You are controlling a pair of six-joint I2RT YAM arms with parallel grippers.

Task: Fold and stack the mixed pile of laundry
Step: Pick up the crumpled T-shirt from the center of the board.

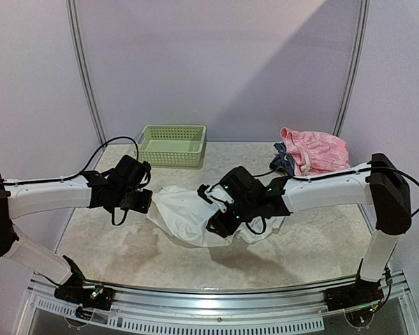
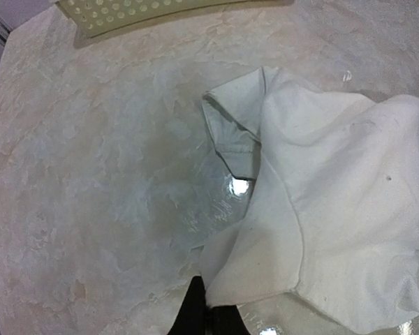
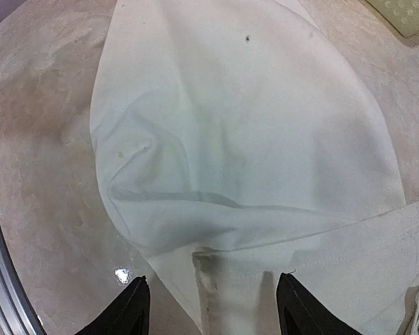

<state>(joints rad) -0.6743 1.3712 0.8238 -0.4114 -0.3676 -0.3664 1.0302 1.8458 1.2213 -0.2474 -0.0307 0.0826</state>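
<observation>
Left tool (image 2: pixel 204 315) pressed together on a lower corner of the white piece (image 1: pixel 184 215), the hem caught between its tips as far as the left wrist view showed. Right tool (image 3: pixel 211 283) spread wide, low over the same garment, its fingers (image 3: pixel 134 307) straddling a doubled hem without closing on it. The white piece lay crumpled in the middle of the tabletop (image 1: pixel 119 255) between the two arms, a sleeve or cuff turned up on the left side, the body humped in broad soft folds. Pink piece (image 1: pixel 315 149) sat bunched at the far right corner, touching a bit of dark cloth (image 1: pixel 283 165), well apart from both tools. Pale green basket (image 1: pixel 172 144) at the far edge, left of centre. Judged the white cloth light and limp: no stiffness, would sag wherever unsupported and slide readily on the glossy stone-look surface. A single-point hold would only string it out. Best purchase looked to be the stitched hems and seams, thicker and less likely to slip from the tips: two corners of one edge, held apart, to hang it flat. Thin layers risked pinching two plies at once.
</observation>
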